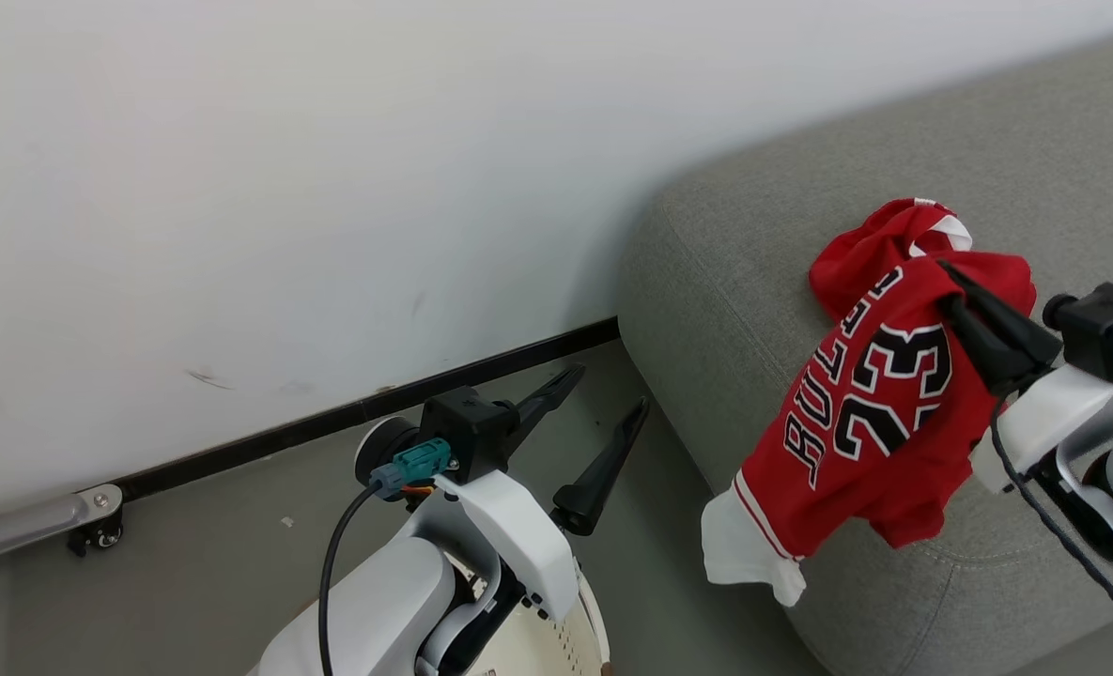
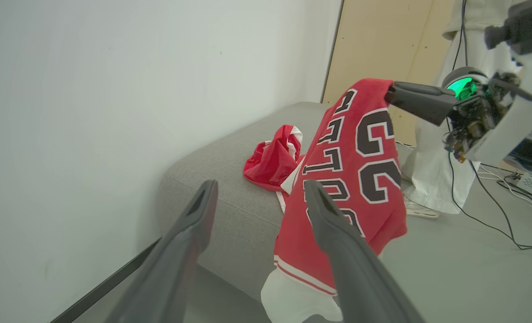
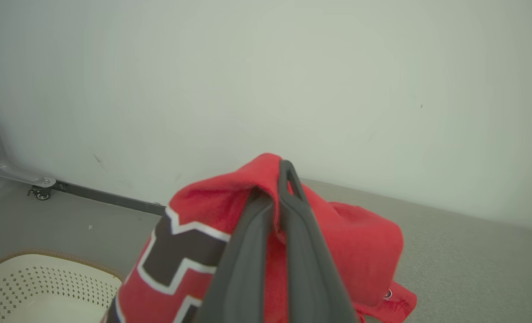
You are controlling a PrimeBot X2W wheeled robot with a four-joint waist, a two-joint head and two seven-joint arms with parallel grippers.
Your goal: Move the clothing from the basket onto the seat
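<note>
Left of the sofa (image 1: 753, 282), on the grey floor (image 1: 237, 526), stands the basket (image 3: 46, 278). Its cream perforated wall also shows under the left arm's pale forearm. That forearm rises from below and slants toward the sofa's rounded corner. The left gripper (image 1: 612, 387) stops short of the upholstery, its two dark fingers spread wide with nothing between them. Beyond it, the black baseboard (image 1: 349, 413) runs along the foot of the white wall (image 1: 331, 188) up to the sofa's end.

At the sofa's corner hangs the jersey (image 1: 875, 413), red with black, white-edged "BULLS 23" lettering. It drapes down past the sofa's front edge, and a band of white fabric (image 1: 744, 554) dangles at its lower hem, off the cushion. Whether the cloth rests on the sofa I cannot tell. A second red garment (image 1: 880, 244) with white trim lies crumpled on top of the sofa, just behind the jersey.

Over the right part of the sofa, the right arm reaches in with its white wrist housing raised above the cushion. The right gripper (image 1: 949, 270) points back toward the wall, its fingers pressed together on a fold at the top of the jersey, holding it up.
</note>
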